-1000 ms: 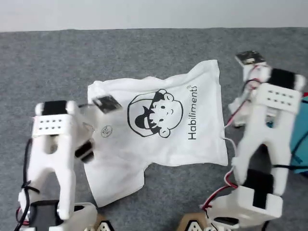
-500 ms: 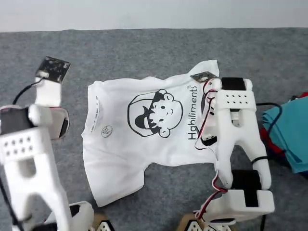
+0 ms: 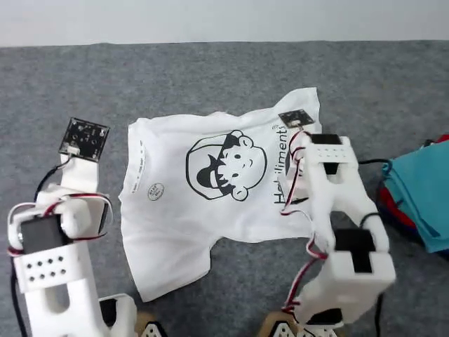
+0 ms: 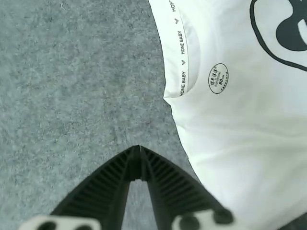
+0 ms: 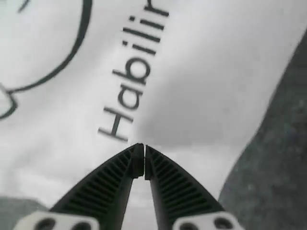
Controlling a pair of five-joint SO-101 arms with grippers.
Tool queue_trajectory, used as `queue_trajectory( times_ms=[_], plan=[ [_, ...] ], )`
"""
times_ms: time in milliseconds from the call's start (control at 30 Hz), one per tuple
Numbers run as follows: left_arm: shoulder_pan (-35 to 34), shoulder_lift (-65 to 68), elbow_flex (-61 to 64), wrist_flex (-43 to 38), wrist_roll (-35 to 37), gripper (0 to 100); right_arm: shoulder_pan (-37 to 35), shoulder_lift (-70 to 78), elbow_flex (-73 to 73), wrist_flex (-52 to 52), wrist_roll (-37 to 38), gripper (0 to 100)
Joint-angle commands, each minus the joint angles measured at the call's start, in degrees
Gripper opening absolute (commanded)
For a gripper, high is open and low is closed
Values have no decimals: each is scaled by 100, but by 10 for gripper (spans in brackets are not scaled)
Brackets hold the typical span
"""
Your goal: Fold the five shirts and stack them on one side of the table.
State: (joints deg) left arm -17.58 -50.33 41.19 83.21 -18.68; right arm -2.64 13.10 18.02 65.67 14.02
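Light is bright, soft and even over the table point(image 3: 210, 70). The white shirt point(image 3: 175, 225) shows no glare. In the right wrist view a soft grey shadow lies on the shirt around the right gripper point(image 5: 139, 160). Shadows elsewhere are faint.

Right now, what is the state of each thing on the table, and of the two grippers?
white shirt: unfolded, spread flat, print side up.
teal shirts: folded, in a pile at one side of the table.
left gripper: shut, over bare table beside the white shirt's collar.
right gripper: shut, over the white shirt's lettering.
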Motion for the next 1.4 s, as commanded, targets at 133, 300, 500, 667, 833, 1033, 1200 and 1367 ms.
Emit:
queue_trajectory(
  times_ms=[133,300,500,667,833,1033,1200,1367],
  plan=[
    [-35,-202,75,-202,26,3,505,1121,-1459,-365,-53,9],
    [-35,-202,84,-202,-281,3,954,1798,-2840,-259,-53,9],
    [-35,-202,92,-202,-281,3,936,2378,-4070,435,-53,9],
    [-26,-193,92,-202,-264,3,646,2396,-4527,1191,-53,9],
    [-9,-193,92,-193,-264,4,426,1965,-4545,1736,-53,9],
    [-26,-193,92,-193,-255,5,444,1393,-4563,1279,-44,9],
    [-26,-193,92,-308,-246,5,462,1402,-4563,497,598,83],
    [-26,-193,215,-299,-246,5,462,1490,-4563,-629,598,268]
  ],
)
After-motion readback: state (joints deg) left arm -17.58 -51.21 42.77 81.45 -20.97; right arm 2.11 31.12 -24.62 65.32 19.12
